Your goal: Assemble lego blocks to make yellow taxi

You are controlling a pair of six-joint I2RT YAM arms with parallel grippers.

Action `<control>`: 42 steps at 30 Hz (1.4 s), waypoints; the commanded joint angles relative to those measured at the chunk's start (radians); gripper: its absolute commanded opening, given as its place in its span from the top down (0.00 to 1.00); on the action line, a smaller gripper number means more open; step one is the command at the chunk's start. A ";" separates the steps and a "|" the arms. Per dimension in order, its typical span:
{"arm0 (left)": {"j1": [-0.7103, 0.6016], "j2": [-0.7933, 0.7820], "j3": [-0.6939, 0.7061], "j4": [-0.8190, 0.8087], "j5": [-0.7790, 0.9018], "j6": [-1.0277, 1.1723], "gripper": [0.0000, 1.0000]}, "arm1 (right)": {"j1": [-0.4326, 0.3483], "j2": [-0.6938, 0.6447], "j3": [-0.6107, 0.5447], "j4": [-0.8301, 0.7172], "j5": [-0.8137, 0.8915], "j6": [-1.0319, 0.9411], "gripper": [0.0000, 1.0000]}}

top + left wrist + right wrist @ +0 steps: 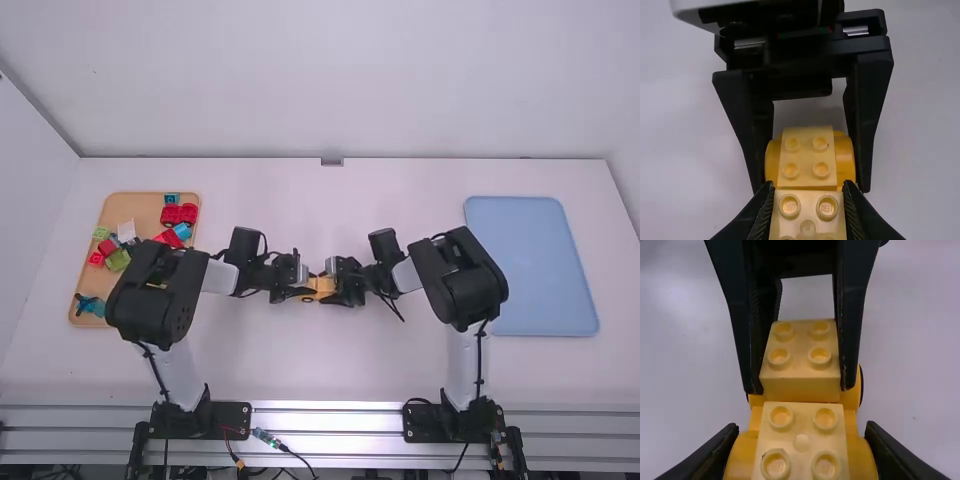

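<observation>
Tool on the left arm (807, 185) pinching the yellow block (801, 385), right tool (801, 427) clamping the yellow car body (741, 455), middle of the white surface (330, 205)! Crooked push could leave that block cocked; uneven squeeze might twist them apart. Wooden tray (146, 208) left, blue tray (530, 265) right, pale wall (340, 90) behind!

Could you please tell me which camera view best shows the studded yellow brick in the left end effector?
The right wrist view: the yellow brick shows all four studs there, held by the left end effector. The left wrist view cuts it off at the bottom; in the high view it blends into a small yellow patch.
</observation>
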 commanded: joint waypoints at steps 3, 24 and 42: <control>-0.010 -0.016 -0.013 0.011 0.013 -0.063 0.98 | 0.000 0.007 0.016 0.000 -0.024 0.001 0.55; -0.012 -0.016 0.002 -0.009 0.009 -0.097 0.98 | 0.034 0.007 0.017 0.003 0.055 -0.024 0.56; -0.018 -0.016 0.005 -0.031 -0.014 -0.079 0.98 | 0.033 0.007 0.017 -0.008 0.032 -0.028 0.55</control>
